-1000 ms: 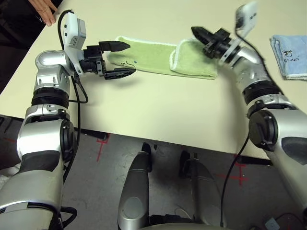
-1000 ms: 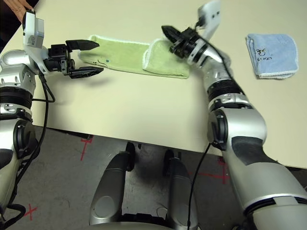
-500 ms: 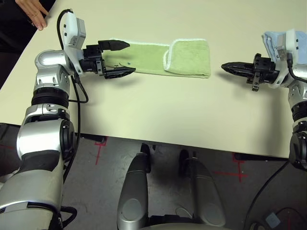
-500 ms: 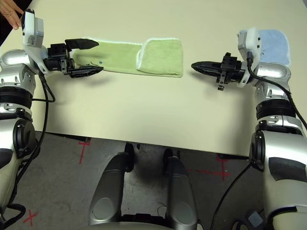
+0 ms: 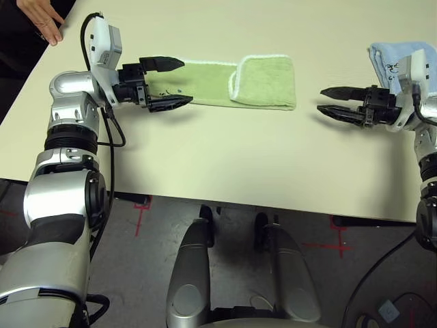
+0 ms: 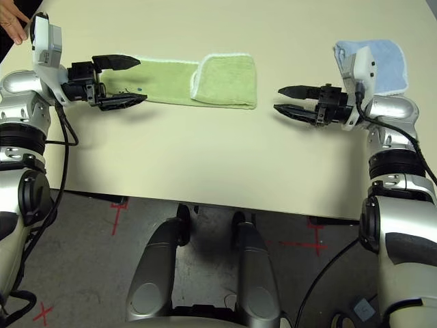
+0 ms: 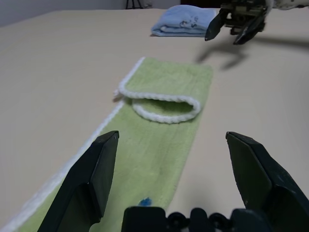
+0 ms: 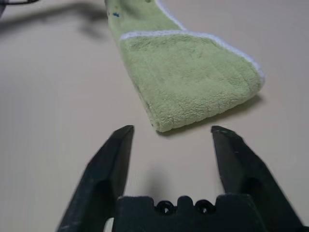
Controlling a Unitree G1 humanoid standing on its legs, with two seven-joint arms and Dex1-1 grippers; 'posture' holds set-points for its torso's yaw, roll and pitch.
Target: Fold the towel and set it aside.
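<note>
The lime-green towel lies as a long strip on the table, its right end folded back over itself into a thicker pad edged in white. My left gripper is open, its two fingers straddling the strip's left end just above it. Off to the right, my right gripper is open and empty, a short way from the folded end and pointing at it. In the right wrist view the folded end lies just beyond the fingertips. The left wrist view looks down the towel to the right gripper.
A folded light blue cloth lies at the table's far right, behind my right wrist. A person's hand rests at the far left corner. Bare table stretches between the towel and the near edge.
My right gripper moved away from the folded towel end, drew back to the right and has now opened. The fold stays lying on the strip. The left gripper has not moved.
</note>
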